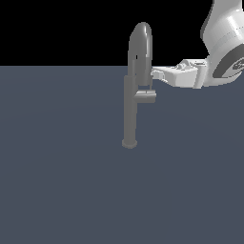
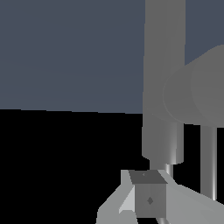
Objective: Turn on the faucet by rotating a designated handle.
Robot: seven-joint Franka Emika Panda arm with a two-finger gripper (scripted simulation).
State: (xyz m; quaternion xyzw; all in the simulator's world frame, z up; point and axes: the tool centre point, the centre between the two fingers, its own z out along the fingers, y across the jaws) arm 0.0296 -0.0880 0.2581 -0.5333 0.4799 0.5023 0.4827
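The faucet [image 1: 129,112] is a slim grey column on a small round base, with an arched spout [image 1: 141,45] on top. The handle [image 1: 146,96] is a short grey bar that sticks out of the column at mid-height toward the exterior view's right. My gripper [image 1: 154,74] comes in from the exterior view's right, beside the spout's lower part and a little above the handle. It looks shut and holds nothing. In the wrist view my gripper [image 2: 148,194] sits close to the column [image 2: 164,65] and the thick handle [image 2: 197,94].
A flat dark grey-blue floor [image 1: 62,181] spreads around the faucet. My white arm [image 1: 224,43] fills the upper part of the exterior view's right.
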